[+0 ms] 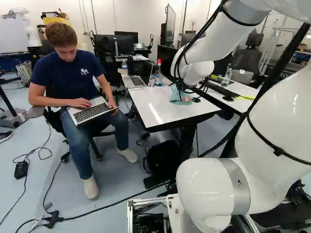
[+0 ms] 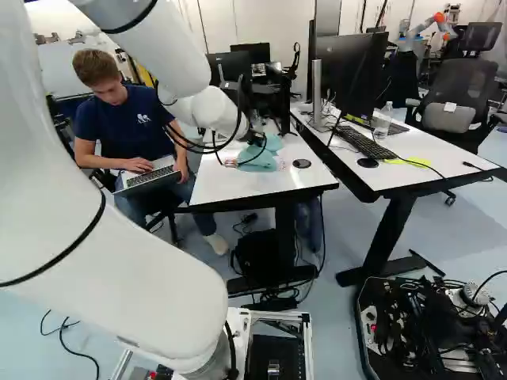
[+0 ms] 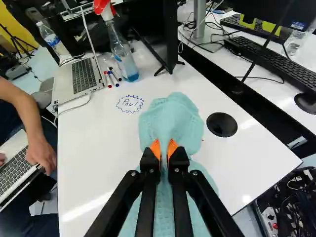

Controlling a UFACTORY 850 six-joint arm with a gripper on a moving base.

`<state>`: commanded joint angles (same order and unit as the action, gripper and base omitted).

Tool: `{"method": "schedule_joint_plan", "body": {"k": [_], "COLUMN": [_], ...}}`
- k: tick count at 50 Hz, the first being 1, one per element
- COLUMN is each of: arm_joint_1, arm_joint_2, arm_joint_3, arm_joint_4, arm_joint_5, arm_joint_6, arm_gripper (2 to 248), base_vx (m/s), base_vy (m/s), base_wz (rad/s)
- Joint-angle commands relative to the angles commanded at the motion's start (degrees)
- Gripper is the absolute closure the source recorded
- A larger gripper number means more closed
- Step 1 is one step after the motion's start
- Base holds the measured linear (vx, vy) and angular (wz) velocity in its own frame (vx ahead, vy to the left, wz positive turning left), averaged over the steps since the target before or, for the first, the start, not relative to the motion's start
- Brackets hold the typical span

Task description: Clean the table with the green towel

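My gripper (image 2: 256,136) is low over the white table (image 2: 214,188) in the right base view, partly hidden by cables. The wrist view shows the gripper (image 3: 164,154) shut on the green towel (image 3: 170,118), a fold of it pinched between the orange pads. The light green cloth lies spread ahead of and under the fingers. A blue handwritten mark in a jagged outline (image 3: 130,104) is on the tabletop beside the towel. Reddish marks (image 1: 186,99) show at the towel in the left base view; what lies beneath the cloth is hidden.
A spray bottle (image 3: 123,54), markers (image 3: 112,77) and an open laptop (image 3: 81,76) stand beyond the towel. A black round disc (image 3: 221,124) sits beside it. A monitor and keyboard (image 2: 367,144) are on the adjoining table. Another robot (image 2: 424,30) stands far behind.
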<state>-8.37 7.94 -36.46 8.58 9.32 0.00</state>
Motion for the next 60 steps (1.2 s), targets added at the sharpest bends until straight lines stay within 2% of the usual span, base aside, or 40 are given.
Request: {"method": "schedule_joint_plan", "body": {"k": [17,29,60], "arm_joint_1": [-3.3,-4.9,-5.3], "arm_joint_2": [-1.2,-3.8,-9.0], "arm_joint_3": [-1.2,-2.5,-3.2], "arm_joint_4": [0.0,0.0,0.0], "arm_joint_5": [0.0,0.0,0.0], "arm_joint_6": [0.0,0.0,0.0], "arm_gripper": [214,214,214], "base_vx": [0.000,0.000,0.000], "base_vy": [0.000,0.000,0.000], "base_wz": [0.000,0.000,0.000]}}
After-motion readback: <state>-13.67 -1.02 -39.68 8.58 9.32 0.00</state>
